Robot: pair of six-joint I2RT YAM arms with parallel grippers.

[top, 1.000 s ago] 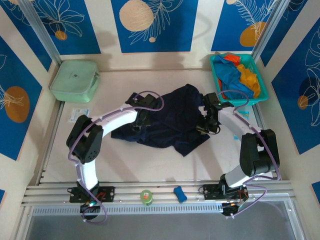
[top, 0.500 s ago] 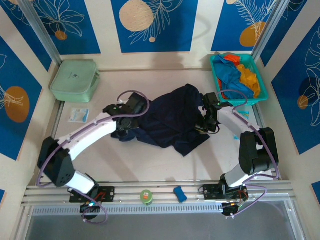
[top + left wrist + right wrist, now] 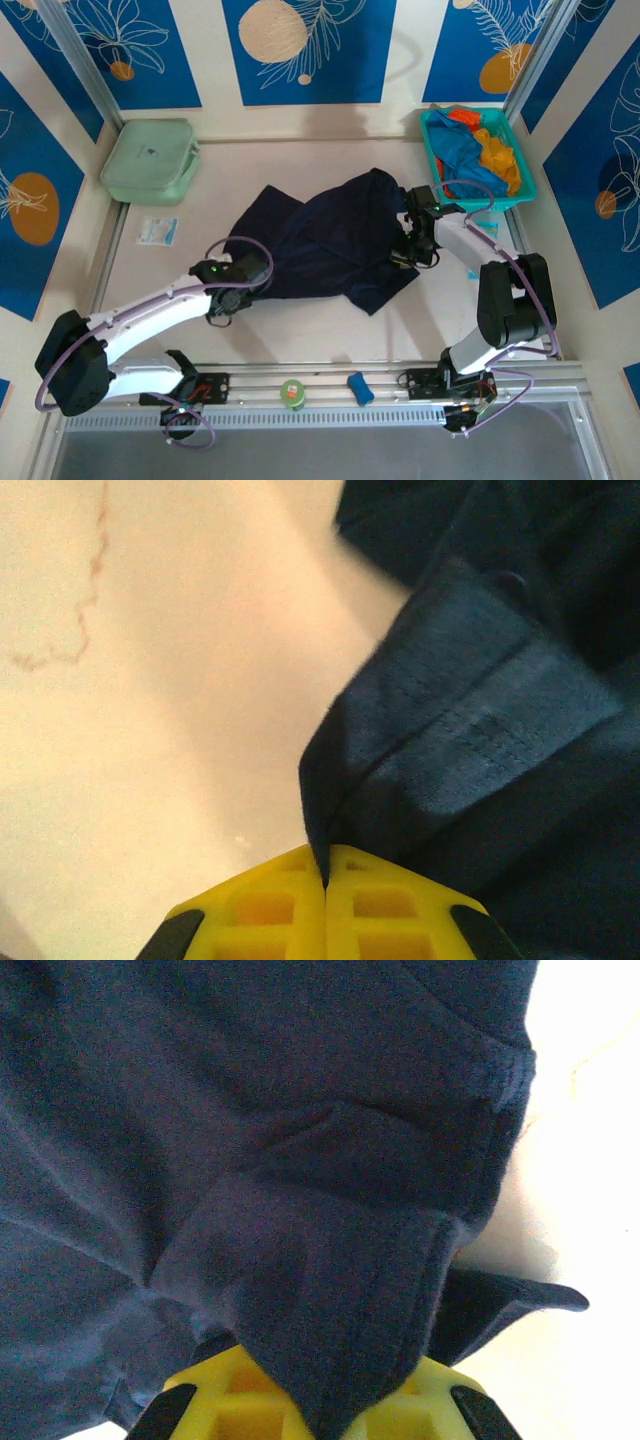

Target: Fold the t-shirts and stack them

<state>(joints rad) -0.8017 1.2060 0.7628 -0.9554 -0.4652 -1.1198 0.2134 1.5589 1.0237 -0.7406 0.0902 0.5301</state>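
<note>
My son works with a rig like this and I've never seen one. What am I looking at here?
Two white robot arms are bolted to a table. One picture looks down from above; the other two come from cameras on the wrists, so the yellow parts are claw fingers. A navy shirt lies crumpled on the table. The left claw pinches its hem; the right claw grips another edge. A teal basket holds blue and orange shirts, and a green box sits far left.
</note>
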